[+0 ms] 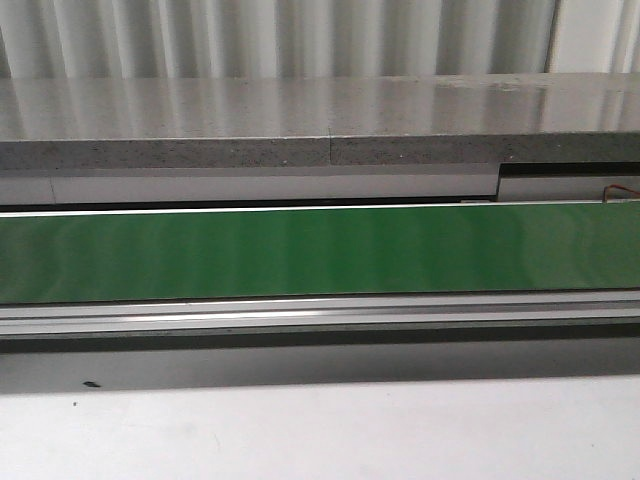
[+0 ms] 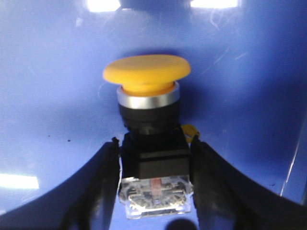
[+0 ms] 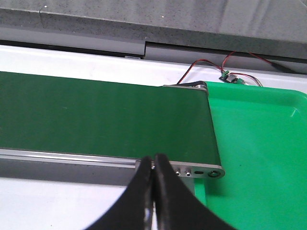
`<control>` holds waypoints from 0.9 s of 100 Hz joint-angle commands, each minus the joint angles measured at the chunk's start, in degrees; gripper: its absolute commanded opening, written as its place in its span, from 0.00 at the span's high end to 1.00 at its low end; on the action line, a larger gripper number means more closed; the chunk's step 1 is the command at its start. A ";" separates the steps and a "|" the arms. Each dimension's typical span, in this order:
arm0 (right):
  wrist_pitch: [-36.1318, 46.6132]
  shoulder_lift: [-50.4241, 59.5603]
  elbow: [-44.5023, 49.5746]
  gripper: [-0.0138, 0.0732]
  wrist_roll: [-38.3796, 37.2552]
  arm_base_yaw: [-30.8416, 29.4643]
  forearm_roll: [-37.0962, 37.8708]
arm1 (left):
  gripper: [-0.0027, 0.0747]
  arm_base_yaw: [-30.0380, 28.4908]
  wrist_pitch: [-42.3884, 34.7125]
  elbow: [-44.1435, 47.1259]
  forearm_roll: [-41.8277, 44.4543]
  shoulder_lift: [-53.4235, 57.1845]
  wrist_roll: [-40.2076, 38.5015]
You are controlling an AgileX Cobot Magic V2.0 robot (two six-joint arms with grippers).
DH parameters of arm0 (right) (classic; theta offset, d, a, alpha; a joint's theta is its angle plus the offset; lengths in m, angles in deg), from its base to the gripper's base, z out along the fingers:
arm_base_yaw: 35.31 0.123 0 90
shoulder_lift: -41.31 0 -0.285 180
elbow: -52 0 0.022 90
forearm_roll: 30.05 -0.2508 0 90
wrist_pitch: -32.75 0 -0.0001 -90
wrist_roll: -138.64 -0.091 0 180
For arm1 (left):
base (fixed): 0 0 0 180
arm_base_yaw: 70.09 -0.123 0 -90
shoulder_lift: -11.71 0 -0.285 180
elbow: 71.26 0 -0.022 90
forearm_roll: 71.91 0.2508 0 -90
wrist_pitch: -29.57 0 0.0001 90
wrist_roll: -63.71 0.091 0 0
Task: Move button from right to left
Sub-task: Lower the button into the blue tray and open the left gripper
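Observation:
In the left wrist view, the button (image 2: pixel 148 81) has a round yellow cap, a silver ring, a black body and a clear base block. My left gripper (image 2: pixel 154 143) is partly open around its black body, one finger at each side, above a glossy blue surface (image 2: pixel 53 96). I cannot tell whether the button touches that surface. My right gripper (image 3: pixel 153 160) is shut and empty, over the white table just in front of the right end of the green conveyor belt (image 3: pixel 96 115). Neither gripper nor the button shows in the front view.
The green conveyor belt (image 1: pixel 320 250) runs across the front view, with a metal rail (image 1: pixel 320 318) in front and a grey ledge (image 1: pixel 320 120) behind. A green tray (image 3: pixel 259 158) sits past the belt's right end. Red wires and a small circuit board (image 3: pixel 231 78) lie behind it.

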 commanded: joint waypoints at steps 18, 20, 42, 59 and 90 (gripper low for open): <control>4.46 -0.45 -1.45 0.92 0.52 0.00 0.09 | 0.42 -0.10 -0.50 -1.31 -0.53 2.91 -0.03; 4.46 -0.45 -1.45 0.92 0.52 0.00 0.09 | 0.43 -0.10 -0.60 -1.31 -0.53 3.03 -0.03; 4.46 -0.45 -1.45 0.92 0.52 0.00 0.09 | 0.64 -0.10 -2.84 -1.21 -1.49 7.65 -3.65; 4.46 -0.45 -1.45 0.92 0.52 0.00 0.09 | 0.89 -0.10 -5.55 -0.96 -3.59 12.98 -8.79; 4.46 -0.45 -1.45 0.92 0.52 0.00 0.09 | 0.99 0.78 -16.56 8.93 -13.95 25.66 -9.97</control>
